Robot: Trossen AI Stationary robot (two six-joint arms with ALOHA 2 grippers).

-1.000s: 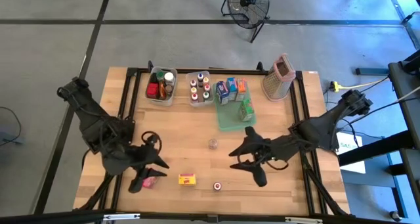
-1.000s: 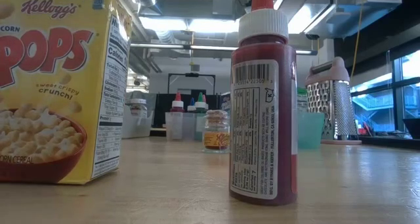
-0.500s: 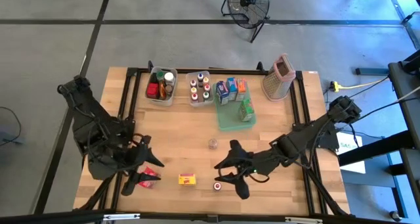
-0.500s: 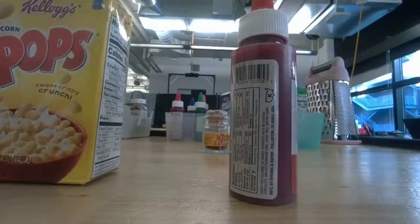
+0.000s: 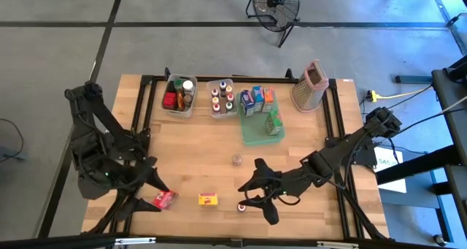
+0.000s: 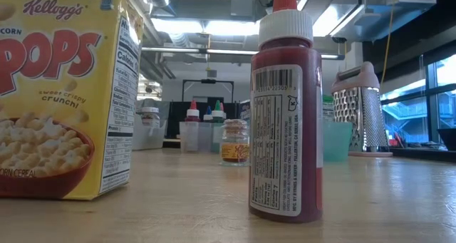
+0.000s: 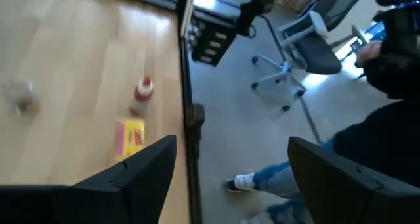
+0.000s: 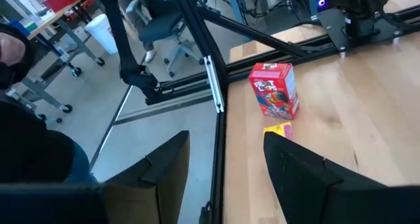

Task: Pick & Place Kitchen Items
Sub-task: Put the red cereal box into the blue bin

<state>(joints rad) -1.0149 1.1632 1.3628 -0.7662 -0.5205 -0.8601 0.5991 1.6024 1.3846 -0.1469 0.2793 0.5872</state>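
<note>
From above I have the right gripper (image 5: 252, 196) hanging low over the front of the desk (image 5: 211, 143), fingers half open and holding nothing; the red sauce bottle (image 5: 241, 206) stands upright just beside its tips, toward the front edge and slightly to the left, so I judge the right arm the nearer one by far; the yellow cereal carton (image 5: 209, 199) lies flat a little farther left, its long axis running along the front edge; the red carton (image 5: 166, 198) lies near the left corner. The left gripper (image 5: 149, 182) sits back beside that red carton, open wide and empty in its wrist view. A small clear jar (image 5: 236, 159) stands alone mid-desk, behind the right gripper. Since the bottle is upright, I expect a level approach with one finger on each side.
</note>
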